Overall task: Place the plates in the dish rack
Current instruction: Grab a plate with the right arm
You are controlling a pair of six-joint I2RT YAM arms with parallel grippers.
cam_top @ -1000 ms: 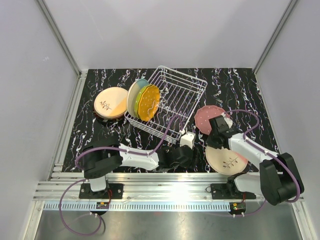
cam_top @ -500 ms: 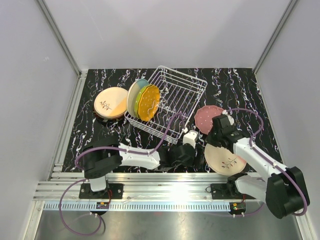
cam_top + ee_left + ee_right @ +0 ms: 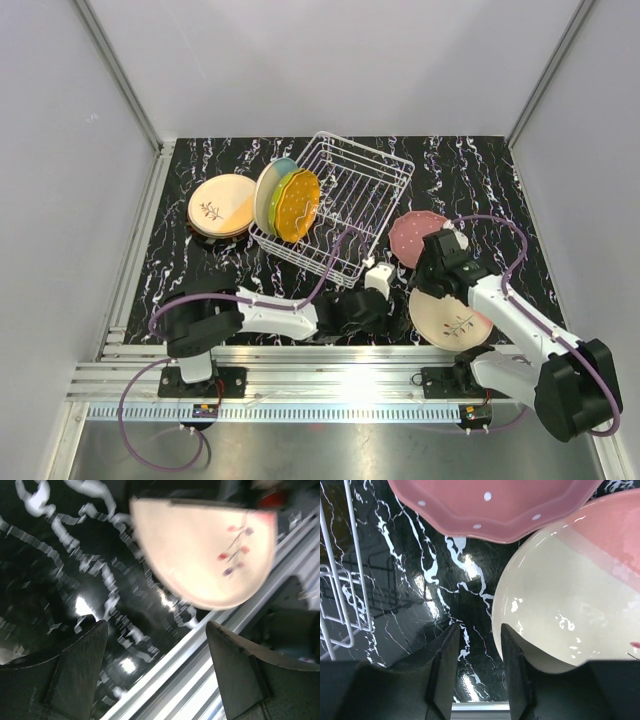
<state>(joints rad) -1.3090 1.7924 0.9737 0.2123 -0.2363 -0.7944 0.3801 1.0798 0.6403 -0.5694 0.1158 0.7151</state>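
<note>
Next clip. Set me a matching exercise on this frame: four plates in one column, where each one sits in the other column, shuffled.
Plates
1. orange plate
2. pink dotted plate
3. peach sprig plate
4. cream sprig plate

Places
A. top of a stack, left of the dish rack
B. flat, close to the near edge of the table
C. standing on edge in the rack
D. flat, just beside the rack's right side

Pairs: 1-C, 2-D, 3-A, 4-B

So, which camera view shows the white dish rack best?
The top external view: the whole dish rack is visible there, with plates standing at its left end. The right wrist view shows only a few wires of it at the left edge. The left wrist view shows none of it.
</note>
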